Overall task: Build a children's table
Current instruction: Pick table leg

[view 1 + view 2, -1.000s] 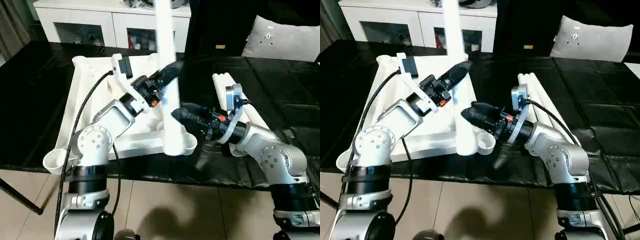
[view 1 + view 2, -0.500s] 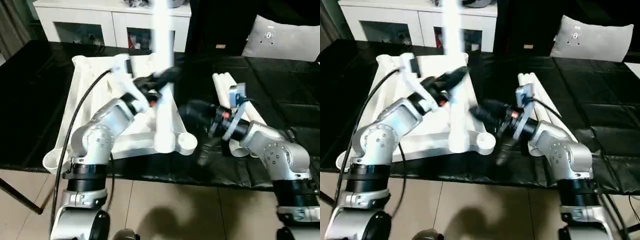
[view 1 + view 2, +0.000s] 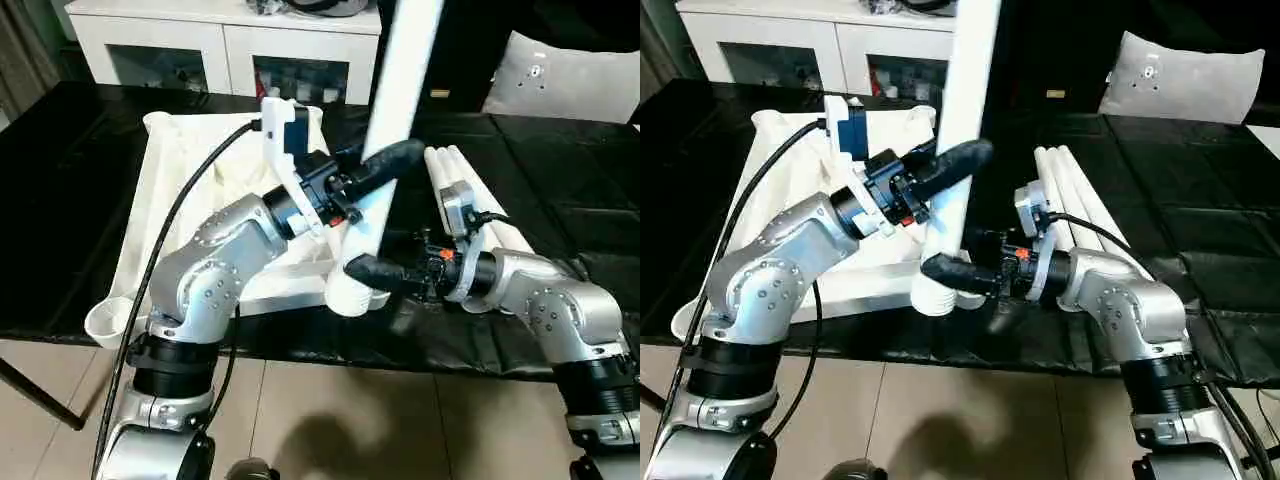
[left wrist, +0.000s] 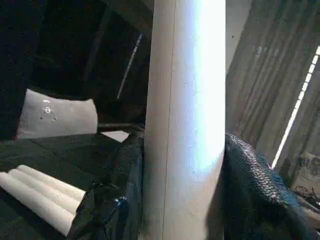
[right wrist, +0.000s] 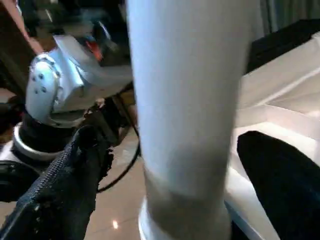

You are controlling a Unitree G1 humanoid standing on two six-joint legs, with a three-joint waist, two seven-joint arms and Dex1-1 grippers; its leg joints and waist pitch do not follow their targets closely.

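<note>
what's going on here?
The robot is holding a leg in the air by the upturned tabletop. Its left pincer grips the leg mid-shaft, tilted. The right pincer sits open around the leg's base. Three spare legs lie on the black table.

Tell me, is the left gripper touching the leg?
Touching. In the left wrist view, the left gripper has both black fingers pressed flat against the sides of the leg, with no gap showing.
</note>
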